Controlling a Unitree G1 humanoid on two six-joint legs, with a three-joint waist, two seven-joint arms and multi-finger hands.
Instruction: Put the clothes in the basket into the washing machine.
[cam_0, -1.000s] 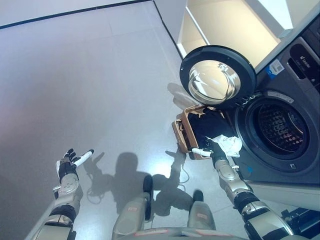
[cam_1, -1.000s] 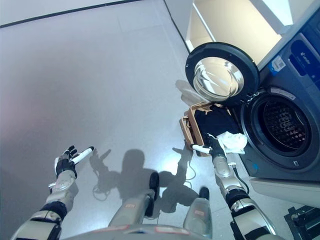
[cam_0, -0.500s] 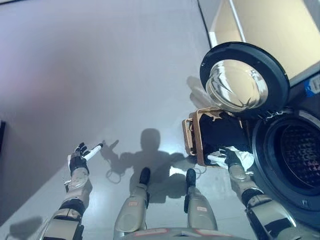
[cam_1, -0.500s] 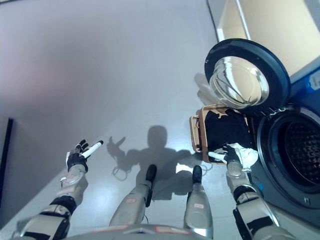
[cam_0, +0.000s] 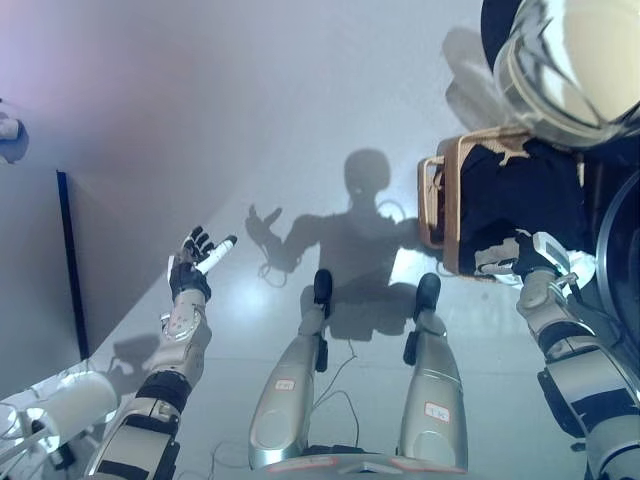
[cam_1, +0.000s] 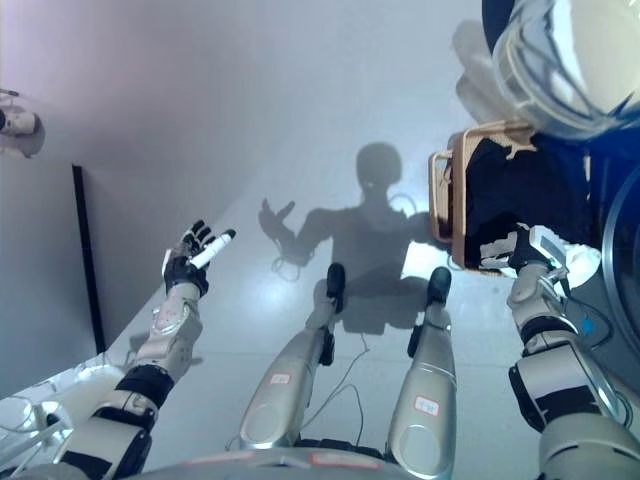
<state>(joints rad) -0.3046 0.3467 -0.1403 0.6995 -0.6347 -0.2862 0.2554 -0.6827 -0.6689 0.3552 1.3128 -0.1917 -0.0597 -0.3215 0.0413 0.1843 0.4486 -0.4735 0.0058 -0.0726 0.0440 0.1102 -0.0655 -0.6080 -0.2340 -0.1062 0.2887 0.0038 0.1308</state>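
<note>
Two hands at one moment of the laundry transfer. Right hand (cam_0: 533, 258) sits at the near rim of the basket (cam_0: 440, 205), fingers open on a white garment (cam_1: 560, 250) lying over dark clothes (cam_0: 520, 195). Left hand (cam_0: 190, 272) is raised over the floor (cam_0: 250, 120), fingers spread, empty. The washing machine door (cam_0: 570, 60) hangs open above the basket. Likely risk: a shallow pinch could let the cloth slip, or drag the light basket along.

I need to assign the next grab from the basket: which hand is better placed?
Right. The right hand is already at the basket, on the clothes, beside the washing machine door. The left hand hangs open over bare floor, far from it.
</note>
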